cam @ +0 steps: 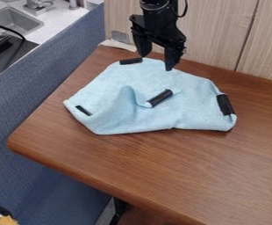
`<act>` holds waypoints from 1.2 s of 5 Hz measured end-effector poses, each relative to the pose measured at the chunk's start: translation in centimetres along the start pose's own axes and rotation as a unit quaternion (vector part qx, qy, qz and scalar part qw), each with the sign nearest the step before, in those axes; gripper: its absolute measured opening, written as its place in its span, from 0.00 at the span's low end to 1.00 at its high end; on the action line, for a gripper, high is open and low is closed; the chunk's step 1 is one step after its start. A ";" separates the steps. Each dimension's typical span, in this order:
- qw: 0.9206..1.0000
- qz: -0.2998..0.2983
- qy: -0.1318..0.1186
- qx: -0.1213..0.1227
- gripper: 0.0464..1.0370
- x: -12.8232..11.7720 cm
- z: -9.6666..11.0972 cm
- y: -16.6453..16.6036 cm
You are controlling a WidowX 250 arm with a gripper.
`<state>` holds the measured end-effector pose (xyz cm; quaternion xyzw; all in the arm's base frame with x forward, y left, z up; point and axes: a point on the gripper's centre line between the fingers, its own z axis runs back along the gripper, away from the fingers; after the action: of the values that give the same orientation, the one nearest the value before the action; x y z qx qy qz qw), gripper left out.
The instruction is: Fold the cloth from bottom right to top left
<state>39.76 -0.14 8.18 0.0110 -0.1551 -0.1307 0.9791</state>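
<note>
With my jaws parted and empty, I judge the light-blue cloth only partly folded, one black-taped corner lying near its middle, short of top left.

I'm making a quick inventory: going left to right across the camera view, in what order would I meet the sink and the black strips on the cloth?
Sink, black strip near the left corner of the cloth, upper-edge strip, middle strip, right-edge strip.
</note>
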 end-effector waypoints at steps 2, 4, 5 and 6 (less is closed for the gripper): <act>0.999 0.000 0.033 -0.018 0.96 -0.1 -2.0 -2.5; 0.996 -0.047 0.053 -0.051 0.96 1.6 -3.9 -7.7; 0.994 -0.056 0.070 -0.059 0.96 2.0 -5.2 -9.9; 0.992 -0.064 0.085 -0.067 0.96 2.4 -6.8 -11.5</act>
<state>41.15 -11.96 1.70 -0.0336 -0.0615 -0.2016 0.9770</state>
